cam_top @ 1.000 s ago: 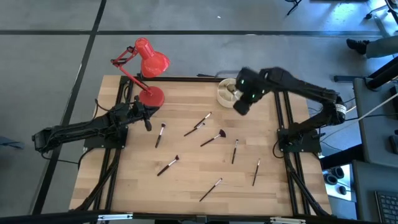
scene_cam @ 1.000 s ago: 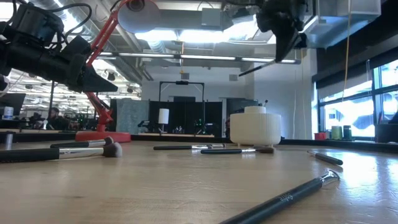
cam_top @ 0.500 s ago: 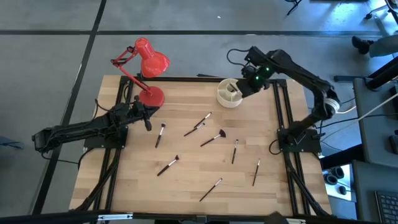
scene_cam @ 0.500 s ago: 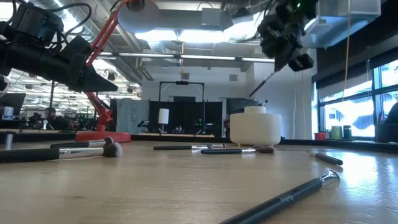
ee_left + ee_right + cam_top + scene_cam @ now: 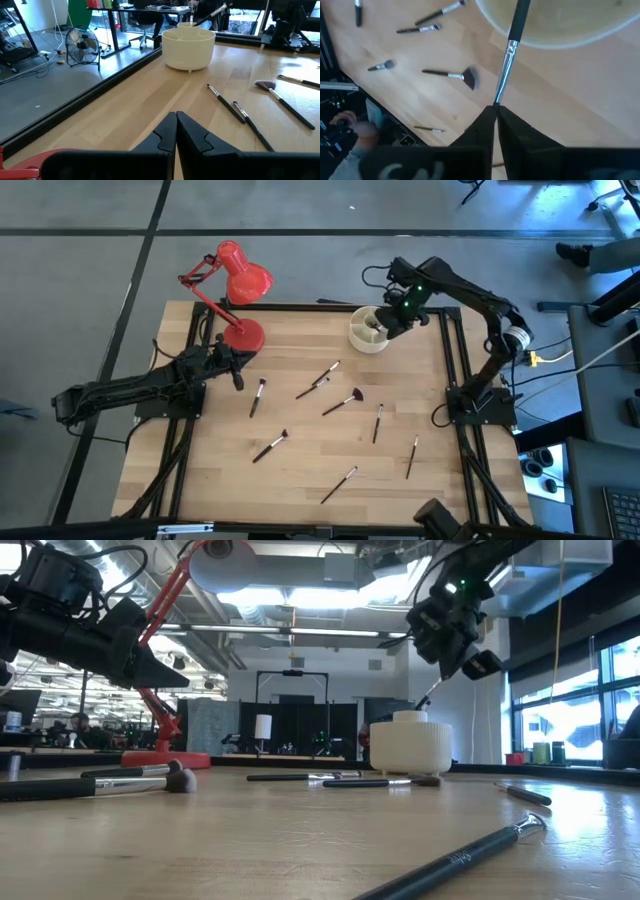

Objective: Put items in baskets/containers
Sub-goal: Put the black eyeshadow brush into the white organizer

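Pale wood table (image 5: 300,480) is carrying 8 slim makeup brushes (image 5: 259,395) scattered across its middle. At the left, beside a red desk lamp (image 5: 238,280), the left gripper (image 5: 236,370) is waiting, fingers pressed together. Toward the far right edge, the right gripper (image 5: 392,318) is hovering over the cream organiser (image 5: 366,330), its fingers (image 5: 482,125) pinching the tip of a brush (image 5: 509,50) whose handle is dipping into the cup.

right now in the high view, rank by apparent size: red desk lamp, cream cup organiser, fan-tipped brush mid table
1. Red desk lamp, arm and shade and round base together, clearly the largest.
2. Round cream-white cup organiser.
3. Dark-handled fan-tipped brush: about as long as the organiser is wide, but far thinner, so smallest in area.
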Controlling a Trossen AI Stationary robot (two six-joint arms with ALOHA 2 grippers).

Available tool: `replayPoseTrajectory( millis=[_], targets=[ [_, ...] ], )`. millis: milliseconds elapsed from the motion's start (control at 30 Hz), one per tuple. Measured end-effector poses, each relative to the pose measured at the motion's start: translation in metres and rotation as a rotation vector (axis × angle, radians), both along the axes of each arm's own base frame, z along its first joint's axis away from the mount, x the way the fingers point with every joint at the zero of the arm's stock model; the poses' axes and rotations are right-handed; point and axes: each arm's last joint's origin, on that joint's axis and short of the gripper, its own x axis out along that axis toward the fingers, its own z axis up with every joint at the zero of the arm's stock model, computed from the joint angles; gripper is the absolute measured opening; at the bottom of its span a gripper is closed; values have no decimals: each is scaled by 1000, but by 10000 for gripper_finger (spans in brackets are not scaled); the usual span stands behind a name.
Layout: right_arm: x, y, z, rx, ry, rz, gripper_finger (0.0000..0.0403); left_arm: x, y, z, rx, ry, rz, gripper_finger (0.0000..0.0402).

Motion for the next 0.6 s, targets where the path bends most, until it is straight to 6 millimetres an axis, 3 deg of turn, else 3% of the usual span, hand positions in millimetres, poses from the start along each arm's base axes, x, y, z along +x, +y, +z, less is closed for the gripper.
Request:
replayPoseTrajectory(
  millis=[400,500,600],
  targets=[
    [-10,-24,17,-225,-152,-100,75,0,0,0,1,0,-2,6],
    [-13,-20,29,-373,-129,-81,81,0,0,0,0,0,-2,6],
    [-15,-2,49,-571,-68,-47,82,0,0,0,-18,-11,-15,6]
  ],
)
